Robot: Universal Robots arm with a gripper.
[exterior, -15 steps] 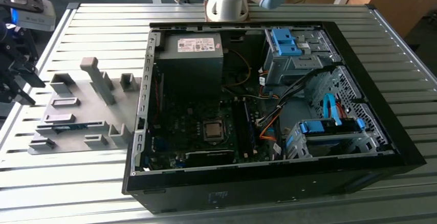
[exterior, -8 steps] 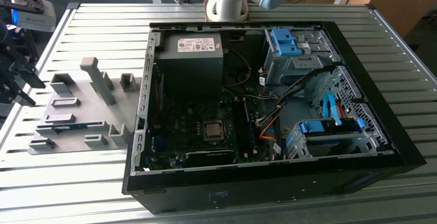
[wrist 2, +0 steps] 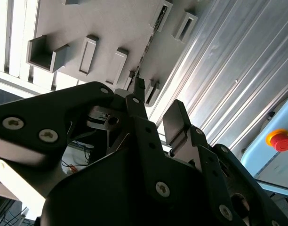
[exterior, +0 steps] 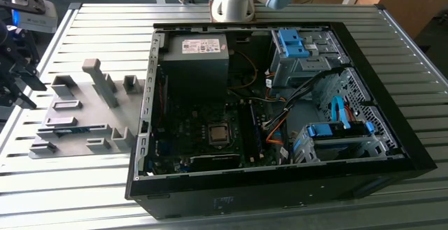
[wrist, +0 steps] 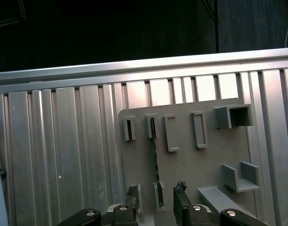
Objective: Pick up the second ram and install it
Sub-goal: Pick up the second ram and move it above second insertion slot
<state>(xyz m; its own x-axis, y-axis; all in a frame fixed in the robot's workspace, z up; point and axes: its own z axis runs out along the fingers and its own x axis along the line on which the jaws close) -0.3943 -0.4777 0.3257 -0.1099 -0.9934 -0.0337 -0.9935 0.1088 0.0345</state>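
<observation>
The second ram (exterior: 70,131), a thin blue-green stick, stands on edge in two slotted holders of the grey fixture plate (exterior: 87,109) at the exterior view's left. In both wrist views it shows edge-on as a dark line (wrist: 155,155) (wrist 2: 147,47). My gripper (wrist: 156,190) is open above the plate, its two black fingers on either side of the stick's near end and apart from it. The open fingers also show in the second wrist view (wrist 2: 157,96). In the exterior view the gripper (exterior: 31,94) is at the far left edge.
An open black computer case (exterior: 280,183) lies on the slatted aluminium table (exterior: 77,188), with the motherboard, its CPU socket (exterior: 219,133) and blue drive brackets inside. The fixture plate carries several grey holders and a tall post (exterior: 102,83). A red stop button (wrist 2: 278,140) sits beside the table.
</observation>
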